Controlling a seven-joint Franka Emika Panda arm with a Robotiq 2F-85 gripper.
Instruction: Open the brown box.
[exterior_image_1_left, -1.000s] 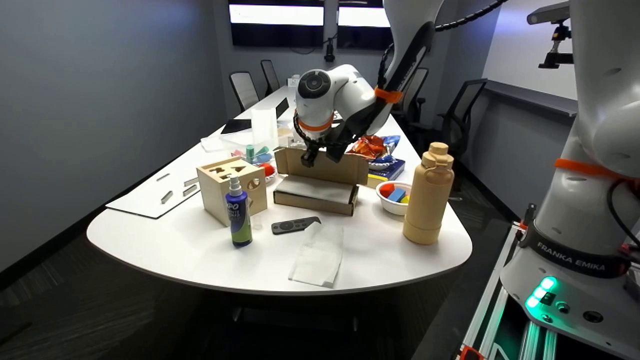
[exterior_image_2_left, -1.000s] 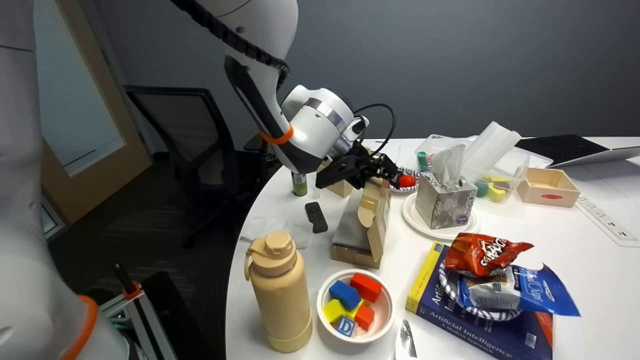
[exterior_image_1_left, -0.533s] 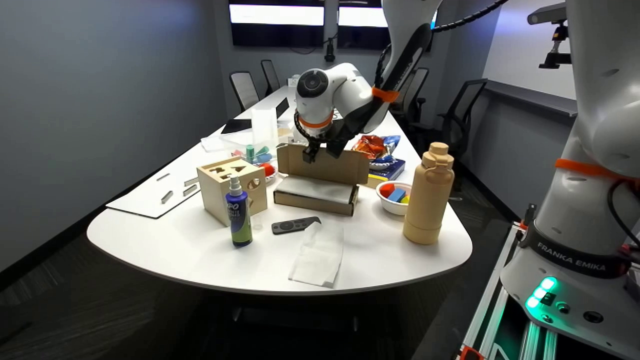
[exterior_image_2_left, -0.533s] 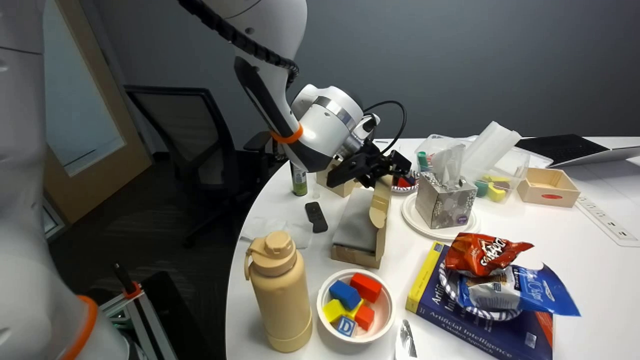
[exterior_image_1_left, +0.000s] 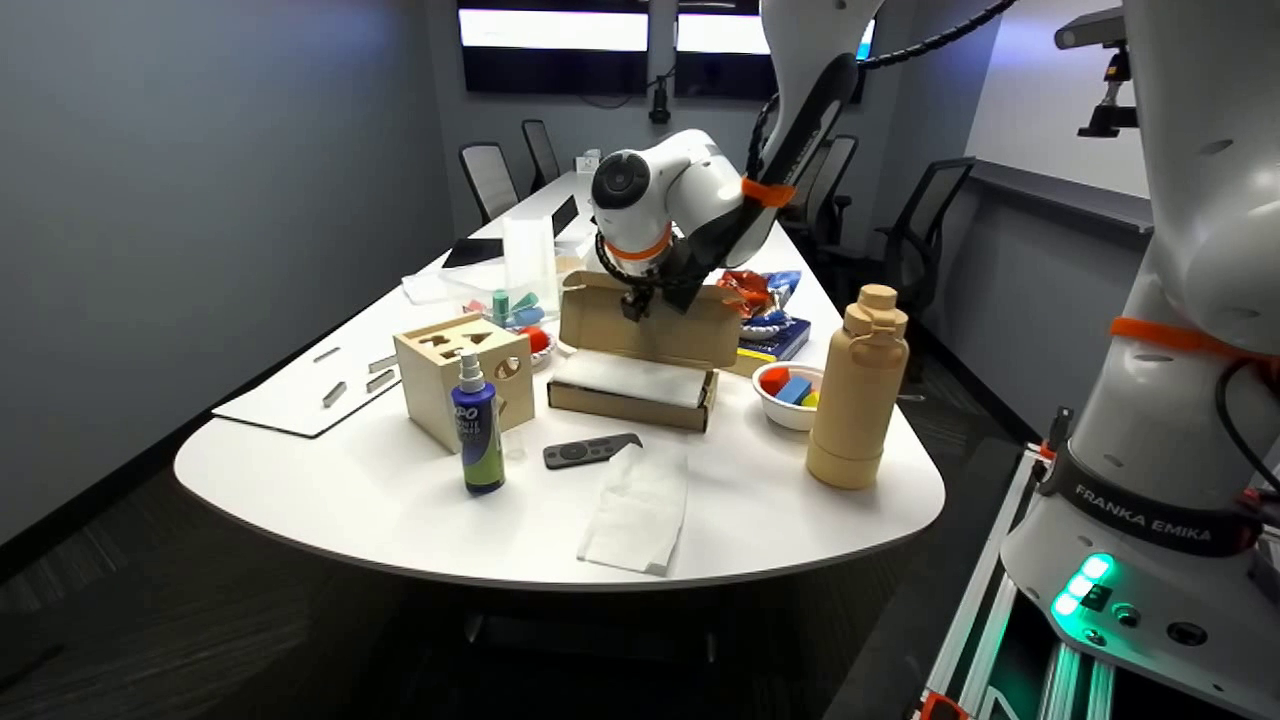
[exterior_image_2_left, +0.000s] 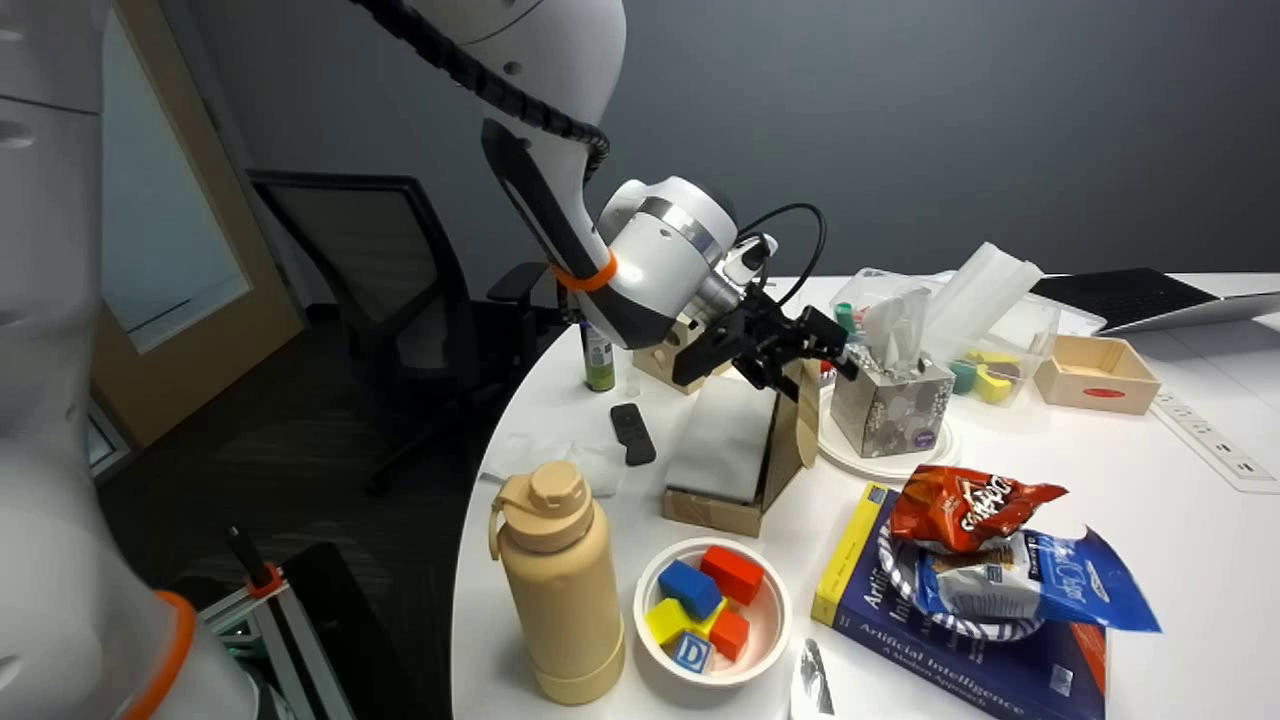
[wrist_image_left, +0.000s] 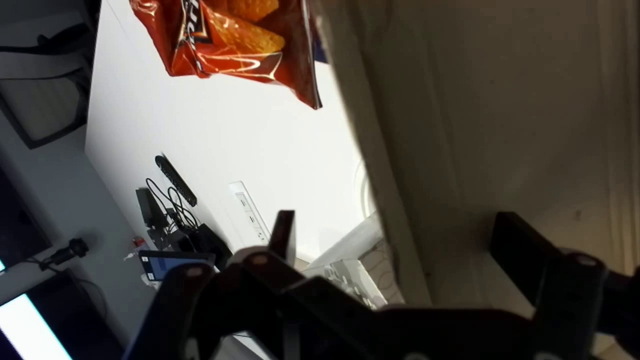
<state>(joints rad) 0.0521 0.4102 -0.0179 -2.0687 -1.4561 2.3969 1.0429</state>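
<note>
The brown box (exterior_image_1_left: 630, 403) sits on the white table with its lid (exterior_image_1_left: 695, 325) raised and a pale grey surface inside its tray. In an exterior view the box (exterior_image_2_left: 712, 510) shows its lid (exterior_image_2_left: 795, 440) leaning back, away from the tray. My gripper (exterior_image_1_left: 655, 300) is at the lid's upper part, on the inner side in this view. It also shows in an exterior view (exterior_image_2_left: 812, 362). In the wrist view the gripper (wrist_image_left: 393, 220) is open; one finger lies before the lid's inner face (wrist_image_left: 500, 125), the other beyond its edge. Whether a finger touches is unclear.
Behind the lid are a tissue box (exterior_image_2_left: 890, 405) on a white plate, a book (exterior_image_2_left: 960, 610) and a red chip bag (exterior_image_2_left: 965, 510). Nearby stand a tan jug (exterior_image_2_left: 560, 590), a bowl of blocks (exterior_image_2_left: 775, 640), a wooden cube (exterior_image_1_left: 440, 385), a spray bottle (exterior_image_1_left: 477, 430) and a remote (exterior_image_1_left: 592, 451).
The lid has swung further up and back, away from the tray. My gripper has moved with it toward the tissue box. The box's tray has stayed in place.
</note>
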